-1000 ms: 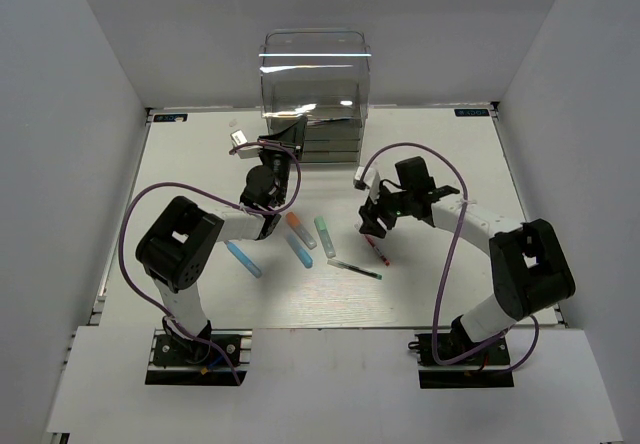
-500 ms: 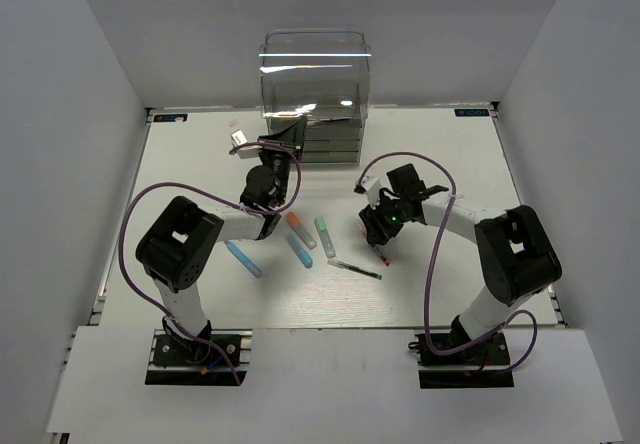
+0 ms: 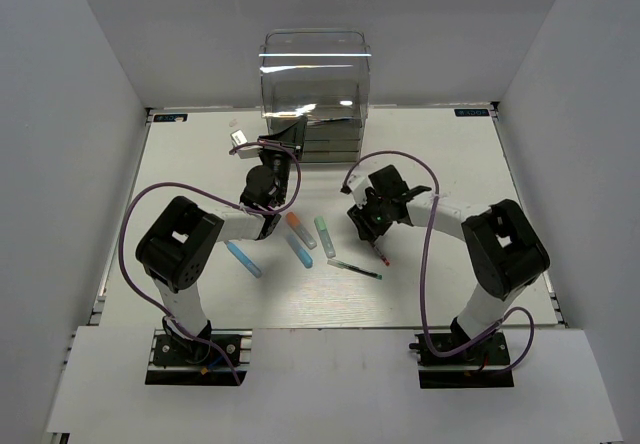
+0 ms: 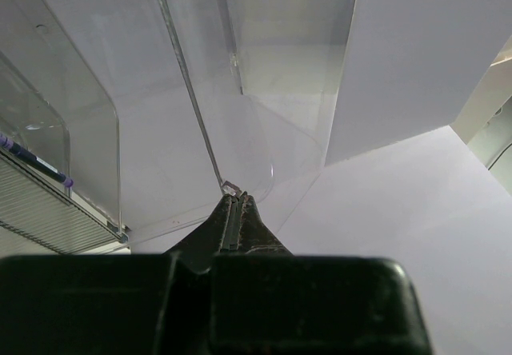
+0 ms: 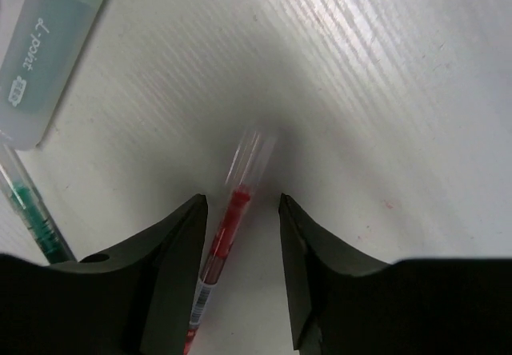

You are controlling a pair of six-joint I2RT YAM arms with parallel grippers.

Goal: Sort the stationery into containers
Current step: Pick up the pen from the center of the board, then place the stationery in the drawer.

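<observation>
R gripper (image 5: pixel 240 205) is low over the white table (image 5: pixel 384 91). Jaws are partly open w/ the thin red pen (image 5: pixel 226 225) lying btwn my fingers, not gripped. A stubby mint-green marker (image 5: pixel 50 51) & a thin green pen (image 5: pixel 28 207) lie on the table near it. L gripper (image 4: pixel 233 203) is closed, its tips against the raised see-through lid of the tall clear cabinet (image 3: pixel 315 89). A dark purple pen (image 4: pixel 32 159) sits in a cabinet compartment beside it.

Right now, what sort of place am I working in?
Probably a lab test cell, not an office: a white table boxed in by white walls, a left arm and right arm bolted at its near edge, and a clear drawer cabinet with loose pens in front.
</observation>
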